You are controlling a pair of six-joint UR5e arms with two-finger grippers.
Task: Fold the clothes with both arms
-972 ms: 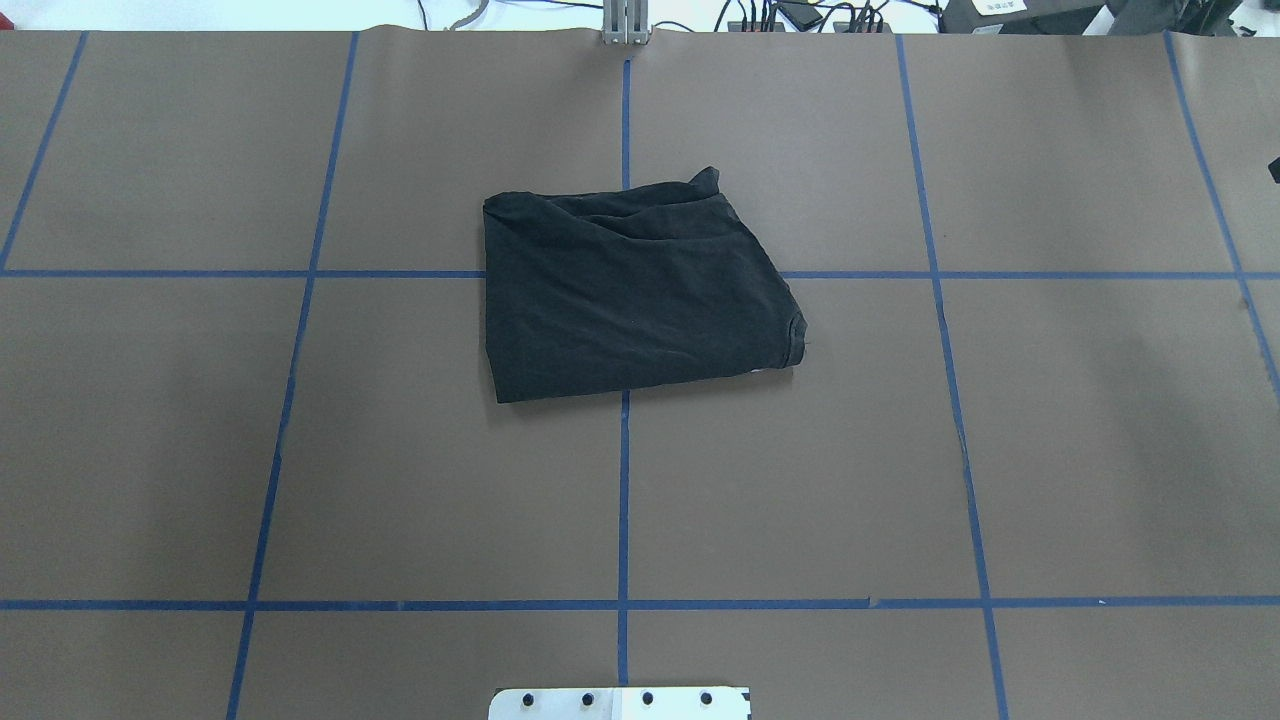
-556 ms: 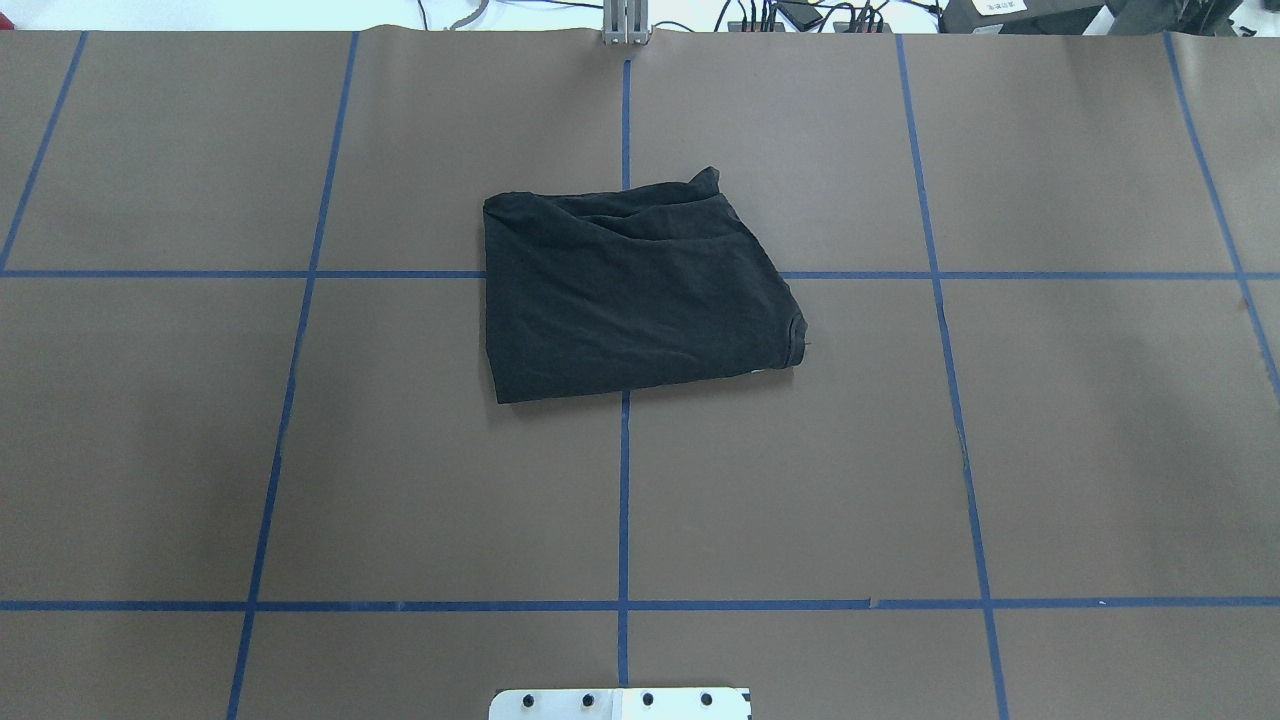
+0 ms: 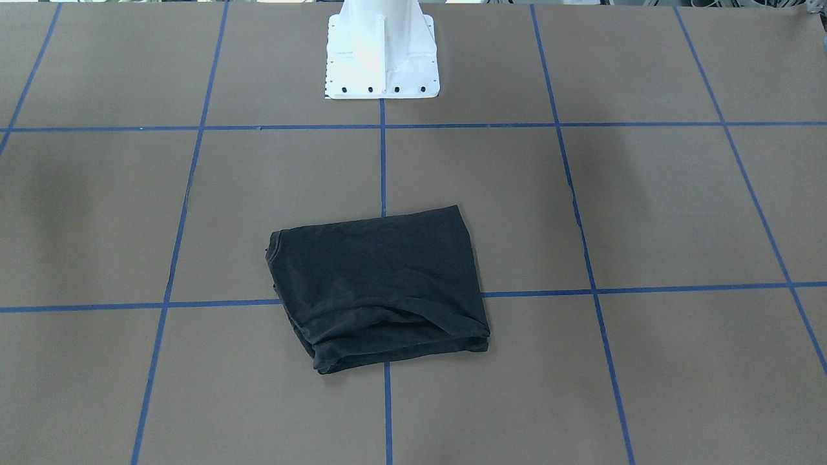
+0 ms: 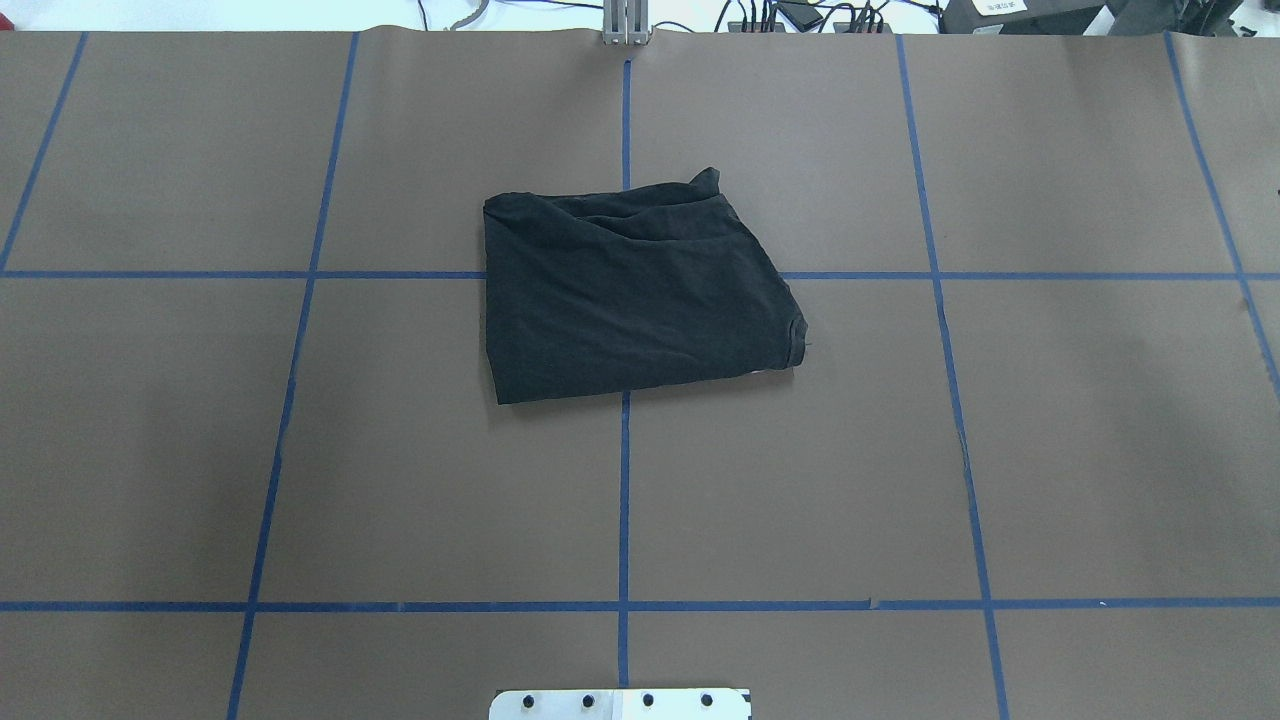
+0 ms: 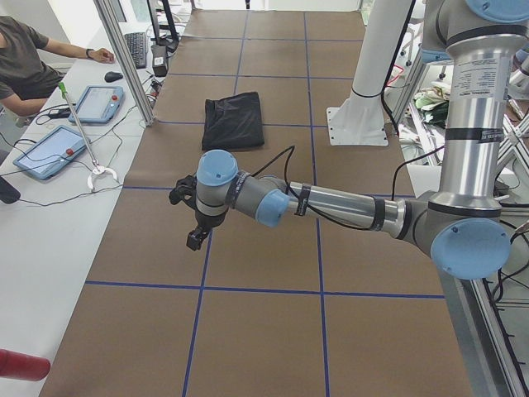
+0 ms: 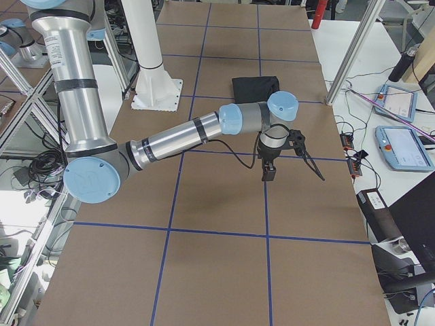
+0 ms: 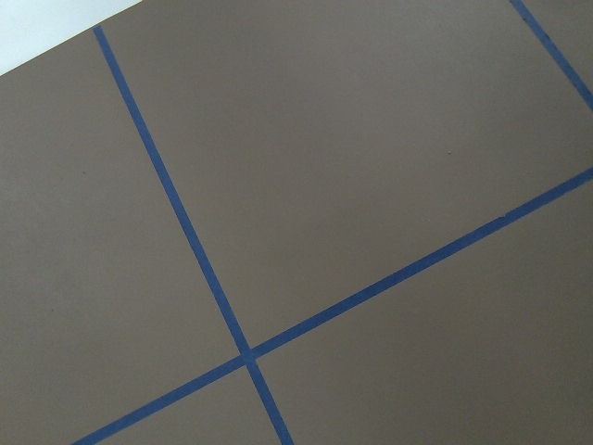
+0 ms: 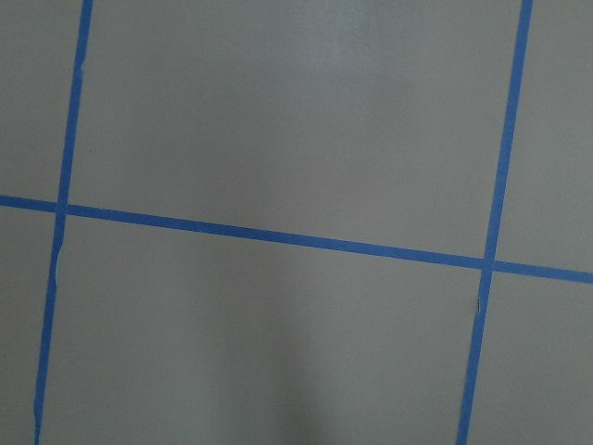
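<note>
The black T-shirt (image 4: 630,290) lies folded into a compact rectangle at the table's middle, across the centre tape line. Its print is hidden. It also shows in the front view (image 3: 378,284), the left side view (image 5: 234,118) and the right side view (image 6: 255,87). My left gripper (image 5: 188,219) hangs above bare table far to the shirt's left. My right gripper (image 6: 292,171) hangs above bare table far to its right. Both show only in the side views, so I cannot tell whether they are open or shut. Both wrist views show only brown table and blue tape, save for a white surface past the table's edge in the left one.
The white base plate (image 4: 620,703) sits at the near table edge. Blue tape lines (image 4: 624,500) grid the brown table. An operator (image 5: 25,58) sits beside tablets (image 5: 50,153) along the far side. Metal posts (image 5: 124,58) stand at that edge.
A small dark tip at the overhead view's right edge has slipped out of view. The shirt has not moved.
</note>
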